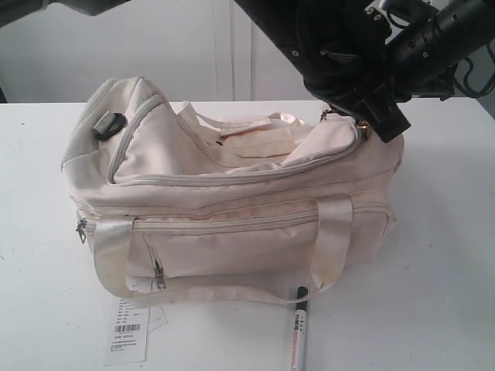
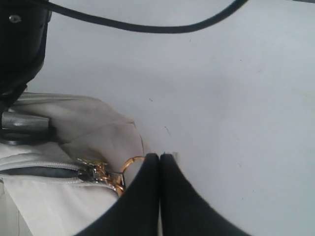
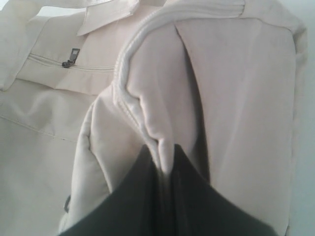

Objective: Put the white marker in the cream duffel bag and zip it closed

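White marker (image 1: pixel 300 331) before cream duffel bag (image 1: pixel 232 197), far from closed left jaws and bag-pinching right jaws.

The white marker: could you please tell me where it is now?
Exterior view: the slim white black-capped marker lies on the white table at the bottom edge, right of centre, just in front of the cream fabric duffel bag.
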`<state>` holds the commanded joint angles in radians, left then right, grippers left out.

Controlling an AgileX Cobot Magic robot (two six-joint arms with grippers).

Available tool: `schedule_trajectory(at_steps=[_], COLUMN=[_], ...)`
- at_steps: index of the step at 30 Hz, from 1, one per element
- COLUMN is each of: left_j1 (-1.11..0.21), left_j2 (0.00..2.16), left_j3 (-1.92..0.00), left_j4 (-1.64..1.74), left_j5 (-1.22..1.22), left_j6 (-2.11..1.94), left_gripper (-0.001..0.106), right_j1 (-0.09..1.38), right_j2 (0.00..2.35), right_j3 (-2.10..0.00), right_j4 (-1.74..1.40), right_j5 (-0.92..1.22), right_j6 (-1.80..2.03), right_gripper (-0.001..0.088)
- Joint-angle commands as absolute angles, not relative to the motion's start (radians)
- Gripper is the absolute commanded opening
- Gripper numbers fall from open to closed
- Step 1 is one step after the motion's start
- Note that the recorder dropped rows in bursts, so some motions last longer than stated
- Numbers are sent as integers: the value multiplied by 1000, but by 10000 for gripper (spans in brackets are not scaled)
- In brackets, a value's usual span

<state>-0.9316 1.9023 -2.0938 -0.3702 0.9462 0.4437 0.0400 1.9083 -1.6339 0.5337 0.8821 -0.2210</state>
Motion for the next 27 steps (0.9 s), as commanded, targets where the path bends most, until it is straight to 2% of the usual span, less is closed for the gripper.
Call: schedule_trajectory(at_steps=[27], left_j1=[-932], left_j2=[1898], left_j3=[-2094], left_j4=[-322], left_j5=[1019], left_j6=[441], left_gripper=[0], right_j1=[40], right_j2=[1908], right_j3=[-1634], right_j4=[534], right_j5=[889], right_j6=[-221], right_gripper=[0])
